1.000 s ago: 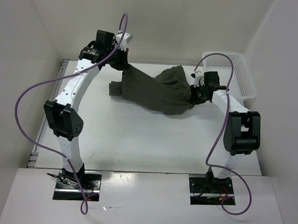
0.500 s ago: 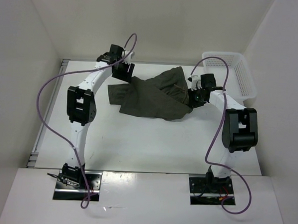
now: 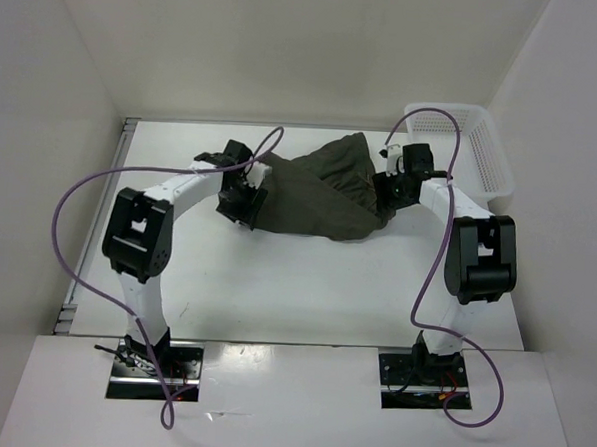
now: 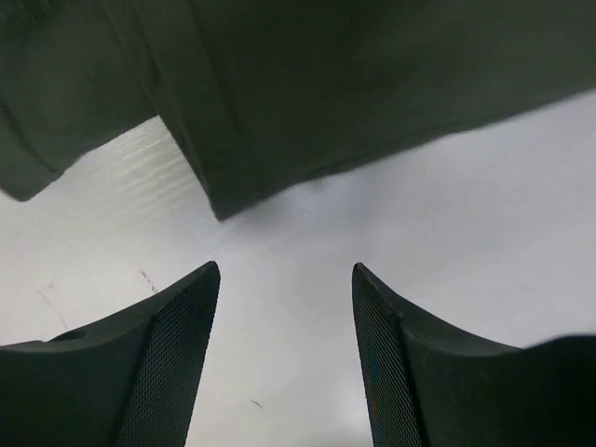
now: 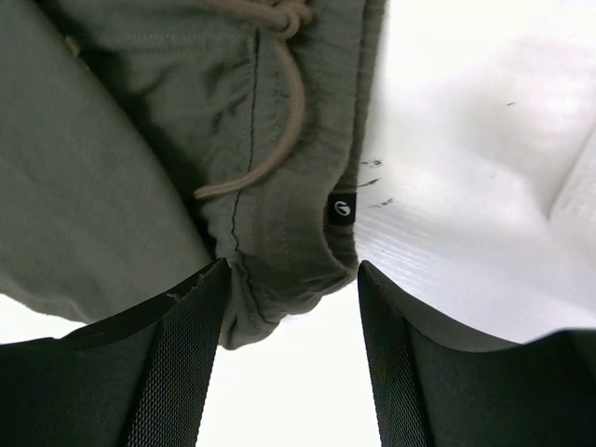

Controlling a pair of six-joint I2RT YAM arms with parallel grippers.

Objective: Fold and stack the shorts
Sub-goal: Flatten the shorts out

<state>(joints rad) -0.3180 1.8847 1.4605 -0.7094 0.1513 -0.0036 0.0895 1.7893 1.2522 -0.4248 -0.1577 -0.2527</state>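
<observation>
The dark olive-green shorts (image 3: 315,189) lie folded over on the white table at the back middle. My left gripper (image 3: 241,203) hovers at their left edge, open, with only bare table between its fingers; the shorts' hem (image 4: 279,102) lies just ahead of them. My right gripper (image 3: 388,191) sits at the shorts' right edge, open. The waistband corner (image 5: 279,251), with its tan drawstring (image 5: 279,130) and small black label (image 5: 342,208), rests loose between the tips, closer to the left finger (image 5: 182,354).
A white mesh basket (image 3: 487,158) stands at the back right corner, just beyond my right arm. White walls close in the table on the left, back and right.
Both grippers have opened and let go of the shorts. The left arm swung from the back left down toward the front, and the shorts dropped into a folded heap.
</observation>
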